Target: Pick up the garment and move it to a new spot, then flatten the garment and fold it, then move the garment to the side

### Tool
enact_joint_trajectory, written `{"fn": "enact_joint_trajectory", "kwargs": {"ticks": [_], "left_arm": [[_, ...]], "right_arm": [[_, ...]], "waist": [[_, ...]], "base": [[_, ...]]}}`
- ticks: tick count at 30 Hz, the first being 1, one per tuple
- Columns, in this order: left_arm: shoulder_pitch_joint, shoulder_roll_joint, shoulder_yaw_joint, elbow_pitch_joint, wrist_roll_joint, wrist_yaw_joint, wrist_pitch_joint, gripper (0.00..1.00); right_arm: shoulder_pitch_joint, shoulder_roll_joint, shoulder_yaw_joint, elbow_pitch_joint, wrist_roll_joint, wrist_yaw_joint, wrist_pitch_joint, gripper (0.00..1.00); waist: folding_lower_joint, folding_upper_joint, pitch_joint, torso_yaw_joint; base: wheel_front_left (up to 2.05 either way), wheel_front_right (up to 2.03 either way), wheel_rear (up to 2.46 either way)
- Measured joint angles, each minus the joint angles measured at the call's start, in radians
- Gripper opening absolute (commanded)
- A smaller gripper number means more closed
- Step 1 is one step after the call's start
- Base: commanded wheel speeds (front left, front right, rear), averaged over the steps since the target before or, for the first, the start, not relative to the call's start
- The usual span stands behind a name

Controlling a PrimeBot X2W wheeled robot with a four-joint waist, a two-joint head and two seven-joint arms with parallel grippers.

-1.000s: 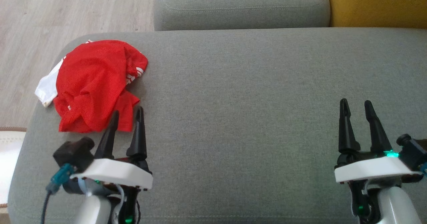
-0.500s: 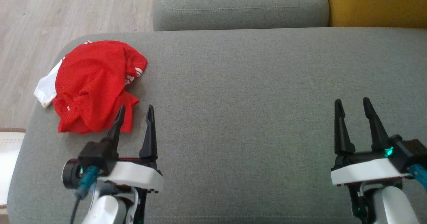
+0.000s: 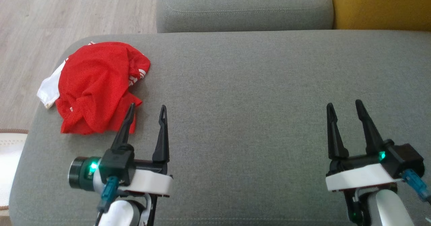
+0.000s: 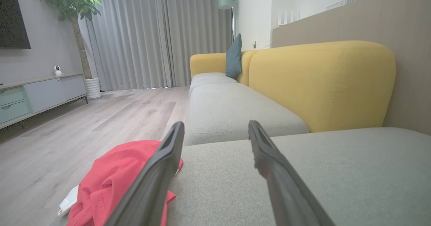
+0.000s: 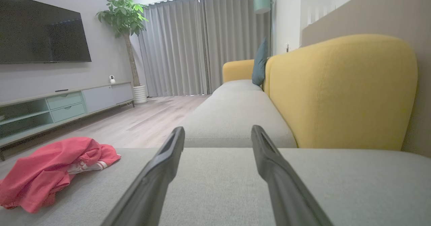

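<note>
From the head view, the red garment (image 3: 96,84) lies bunched up on the far left corner of the grey sofa seat (image 3: 256,84). A white bit of it hangs over the left edge. The heap is a little longer going away from the robot than it is side to side. The left gripper (image 3: 147,106) is right next to it. Its two fingers are spread wide with nothing between them, and one fingertip sits over the near corner of the cloth. I cannot tell if it touches. The right gripper (image 3: 343,103) is far off on the other side. It is spread wide too and holds nothing. In the left wrist view, the garment (image 4: 114,175) is ahead and to the left, partly behind one finger, so the left arm should probably reach forward and left. In the right wrist view, the garment (image 5: 43,172) is way off to the left, with bare seat between the fingers.
</note>
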Motion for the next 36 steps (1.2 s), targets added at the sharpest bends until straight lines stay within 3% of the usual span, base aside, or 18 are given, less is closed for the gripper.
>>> {"fn": "enact_joint_trajectory", "kwargs": {"ticks": [6,18,27,36], "left_arm": [[0.025,-0.034,0.05,-0.022,-0.006,-0.031,-0.018,1.0],[0.084,-0.122,0.15,0.069,0.053,-0.19,-0.032,1.0],[0.087,-0.156,0.207,0.071,0.098,-0.239,-0.032,1.0],[0.091,-0.17,0.223,0.076,0.119,-0.261,-0.032,1.0]], "right_arm": [[0.013,0.0,-0.013,0.1,0.092,0.0,-0.018,1.0],[0.009,0.0,-0.046,0.208,0.16,0.0,-0.035,1.0],[0.007,0.0,-0.046,0.22,0.166,0.0,-0.035,1.0],[0.006,0.0,-0.038,0.226,0.178,0.0,-0.035,1.0]], "waist": [[0.0,0.0,-0.003,0.003],[0.0,0.0,-0.014,-0.003],[0.0,0.0,-0.015,-0.005],[0.0,0.0,-0.019,0.031]], "base": [[0.0,0.0,0.0],[0.0,0.0,0.0],[0.0,0.0,0.0],[0.0,0.0,0.0]]}}
